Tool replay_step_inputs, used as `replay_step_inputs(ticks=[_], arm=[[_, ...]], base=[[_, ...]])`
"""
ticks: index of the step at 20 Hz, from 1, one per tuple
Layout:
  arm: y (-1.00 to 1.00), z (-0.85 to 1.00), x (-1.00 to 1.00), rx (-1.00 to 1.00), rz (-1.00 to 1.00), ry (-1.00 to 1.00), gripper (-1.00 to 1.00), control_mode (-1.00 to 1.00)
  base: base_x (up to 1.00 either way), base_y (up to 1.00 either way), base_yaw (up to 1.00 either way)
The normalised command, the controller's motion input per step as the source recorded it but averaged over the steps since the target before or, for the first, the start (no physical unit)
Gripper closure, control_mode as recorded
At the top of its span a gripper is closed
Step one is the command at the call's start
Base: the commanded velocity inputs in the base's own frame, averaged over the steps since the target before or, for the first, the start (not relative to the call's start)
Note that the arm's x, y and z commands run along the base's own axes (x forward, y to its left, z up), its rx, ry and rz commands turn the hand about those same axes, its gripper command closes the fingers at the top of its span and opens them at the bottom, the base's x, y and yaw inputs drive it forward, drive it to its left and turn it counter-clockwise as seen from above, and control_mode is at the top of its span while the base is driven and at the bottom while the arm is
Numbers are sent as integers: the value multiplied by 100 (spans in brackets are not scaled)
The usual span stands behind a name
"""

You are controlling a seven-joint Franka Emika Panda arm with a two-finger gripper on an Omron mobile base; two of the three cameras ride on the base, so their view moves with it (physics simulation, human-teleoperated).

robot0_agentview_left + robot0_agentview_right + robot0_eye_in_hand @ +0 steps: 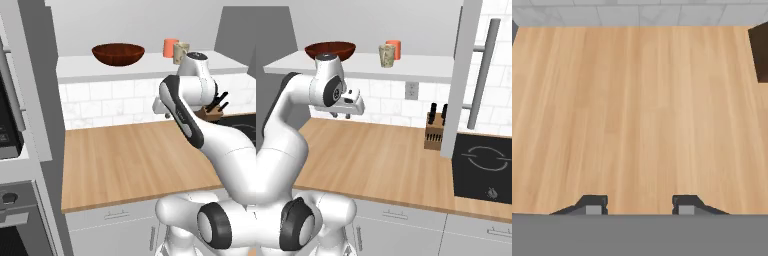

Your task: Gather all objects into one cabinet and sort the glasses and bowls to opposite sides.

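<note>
On the cabinet's pale shelf board [80, 67] [421, 65] stands the wide dark brown bowl [118, 53] [330, 49] toward the left. To its right are the orange cup [170, 47] [394, 49] and, touching or just in front of it, one beige speckled mug [180, 52] [387, 55]. My gripper [167, 115] [341, 115] [637, 202] hangs below the shelf, pointing down at the bare wooden counter [637, 115]. Its fingers stand apart, open, with nothing between them.
A knife block [214, 111] [433, 131] [759, 52] stands at the back right of the counter [125, 160], beside a grey upright panel [456, 75]. A black cooktop [483, 167] lies further right. An oven column [15, 150] bounds the left. A wall outlet [411, 90] sits in the tiles.
</note>
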Motion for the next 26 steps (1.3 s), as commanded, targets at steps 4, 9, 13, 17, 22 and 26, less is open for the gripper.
replay_step_inputs(ticks=[4,9,13,17,22,26], arm=[[0,10,-36,0,0,-12,-100,-100],[-5,81,-98,0,4,-55,-100,-100],[-5,83,-93,0,3,-48,-100,-100],[-11,47,-63,0,0,-17,-100,-100],[-3,0,0,0,0,4,-100,-100],[0,0,0,0,0,0,-100,-100]], base=[[0,0,0],[0,0,0],[0,0,0],[0,0,0],[0,0,0],[0,0,0]])
